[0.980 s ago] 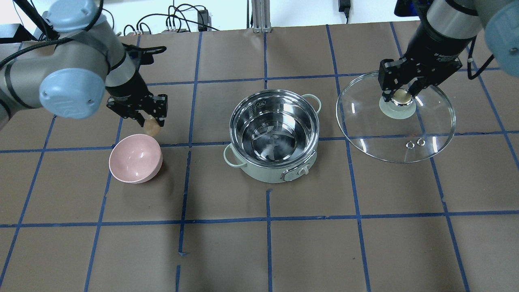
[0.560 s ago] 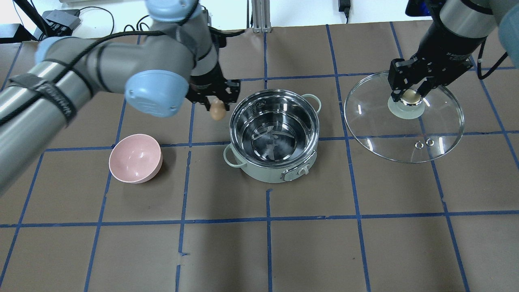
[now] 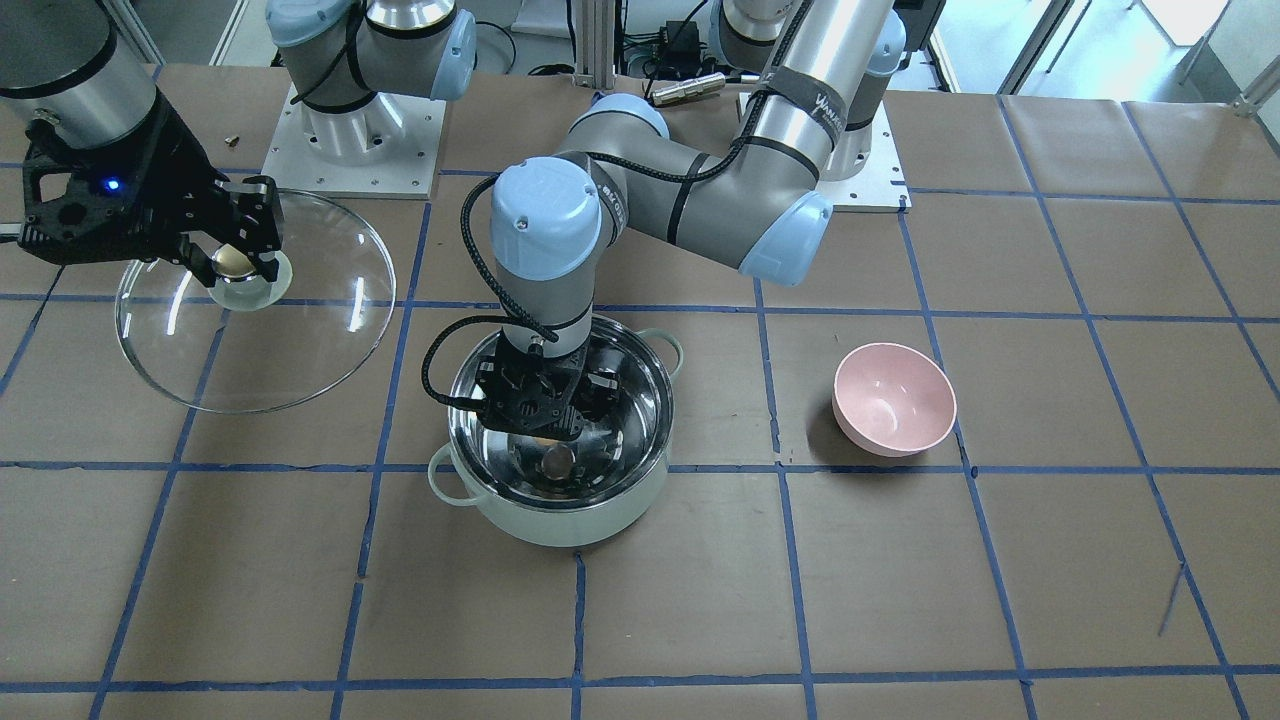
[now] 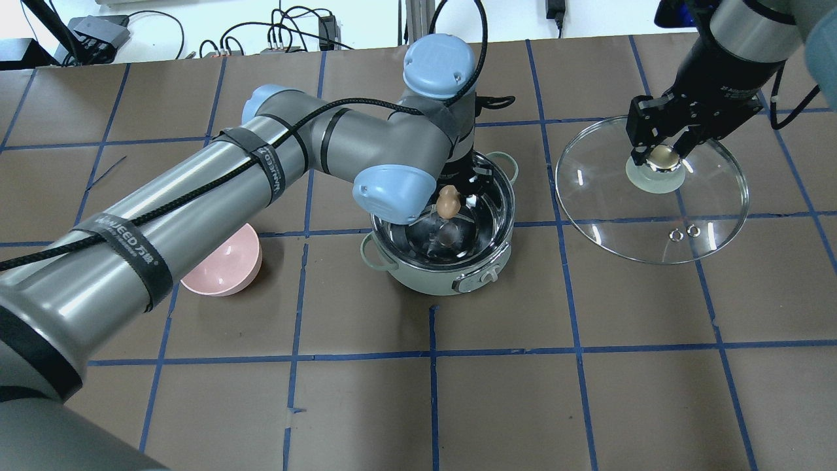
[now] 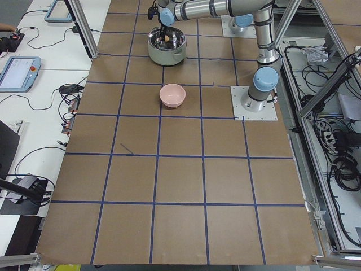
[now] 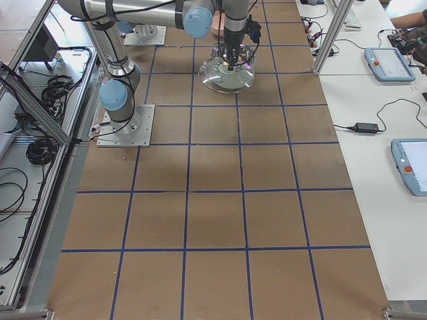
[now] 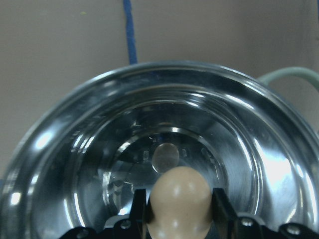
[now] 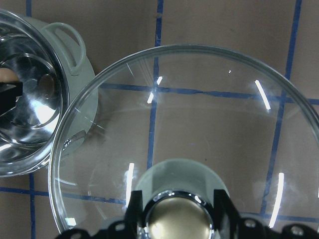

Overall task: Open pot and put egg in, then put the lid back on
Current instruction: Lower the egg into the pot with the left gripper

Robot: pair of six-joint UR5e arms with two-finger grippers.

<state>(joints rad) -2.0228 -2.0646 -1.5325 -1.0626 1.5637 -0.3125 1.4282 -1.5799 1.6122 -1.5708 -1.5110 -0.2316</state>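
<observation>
The mint-green pot stands open at the table's centre, its steel inside showing. My left gripper is shut on the tan egg and holds it over the pot's opening, above the bottom; the wrist view shows the egg between the fingers. In the front view the gripper hangs inside the pot's rim. My right gripper is shut on the knob of the glass lid, held to the pot's right, clear of it. The lid shows in the right wrist view and the front view.
A pink bowl sits left of the pot, partly under my left arm; it also shows in the front view. Brown table covering with a blue tape grid. Cables lie beyond the far edge.
My left arm has swung right, carrying the egg from beside the pot's left rim to over its opening. The right gripper and lid have barely moved.
</observation>
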